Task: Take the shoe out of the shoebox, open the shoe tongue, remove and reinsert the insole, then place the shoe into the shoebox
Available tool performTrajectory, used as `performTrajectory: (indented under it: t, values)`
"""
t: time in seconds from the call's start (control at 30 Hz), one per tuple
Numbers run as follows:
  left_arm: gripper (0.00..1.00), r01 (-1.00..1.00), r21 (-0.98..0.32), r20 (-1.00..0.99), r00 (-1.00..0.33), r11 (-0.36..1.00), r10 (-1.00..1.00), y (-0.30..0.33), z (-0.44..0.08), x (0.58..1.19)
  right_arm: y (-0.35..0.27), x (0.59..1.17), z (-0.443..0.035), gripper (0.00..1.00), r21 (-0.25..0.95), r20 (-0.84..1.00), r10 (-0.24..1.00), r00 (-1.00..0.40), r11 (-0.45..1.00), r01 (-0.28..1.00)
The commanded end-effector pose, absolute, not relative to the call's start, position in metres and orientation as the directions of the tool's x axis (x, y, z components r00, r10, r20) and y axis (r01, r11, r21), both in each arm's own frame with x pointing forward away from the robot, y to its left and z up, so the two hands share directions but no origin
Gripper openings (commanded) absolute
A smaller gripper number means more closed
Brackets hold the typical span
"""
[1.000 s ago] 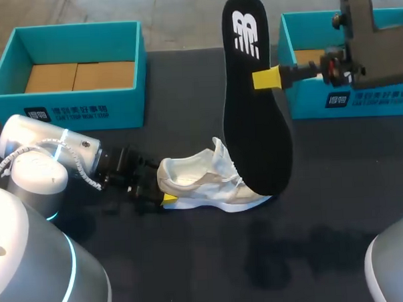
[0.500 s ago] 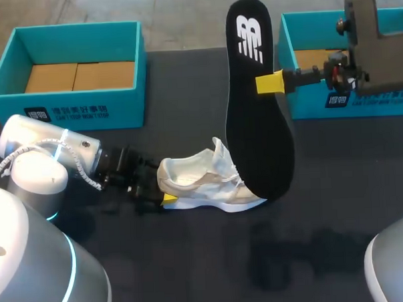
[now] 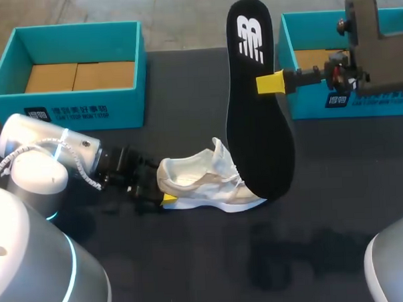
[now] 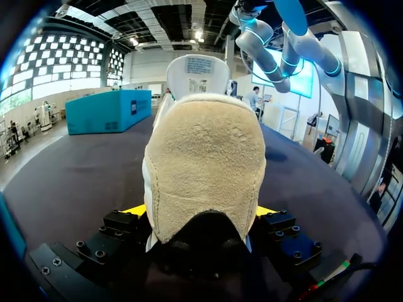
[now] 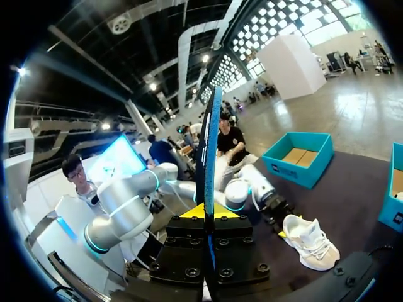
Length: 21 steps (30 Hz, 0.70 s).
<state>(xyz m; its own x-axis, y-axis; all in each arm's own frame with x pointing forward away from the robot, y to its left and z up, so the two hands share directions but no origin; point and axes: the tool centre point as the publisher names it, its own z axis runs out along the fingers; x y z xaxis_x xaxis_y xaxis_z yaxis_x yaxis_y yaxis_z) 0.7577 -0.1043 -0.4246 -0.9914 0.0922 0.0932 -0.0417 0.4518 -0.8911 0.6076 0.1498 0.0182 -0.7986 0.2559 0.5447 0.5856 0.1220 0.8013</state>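
One long flat black insole (image 3: 260,138), one white suede-heeled shoe (image 3: 197,183)

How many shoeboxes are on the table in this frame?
2. One open teal shoebox stands at the table's far left. The other shoebox stands at the far right, partly hidden behind the right arm. No others show, and nothing suggests a hidden one.

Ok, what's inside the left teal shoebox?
In the left shoebox, only brown cardboard on the floor shows; the front wall hides the nearest strip.
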Motion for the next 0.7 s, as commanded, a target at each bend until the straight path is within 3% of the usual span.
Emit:
performTrajectory:
  t: [0.03,0.7]
  values:
    - [1.00,-0.044,-0.876,0.094,-0.992,0.480,0.081,-0.099,-0.415,0.754,0.153,0.609,0.018,0.00,0.800,0.546,0.258,-0.797,0.123,0.588]
    - [1.00,-0.023,-0.667,0.102,-0.993,0.745,0.061,-0.081,-0.396,0.752,0.153,0.609,0.018,0.00,0.800,0.546,0.258,-0.797,0.123,0.588]
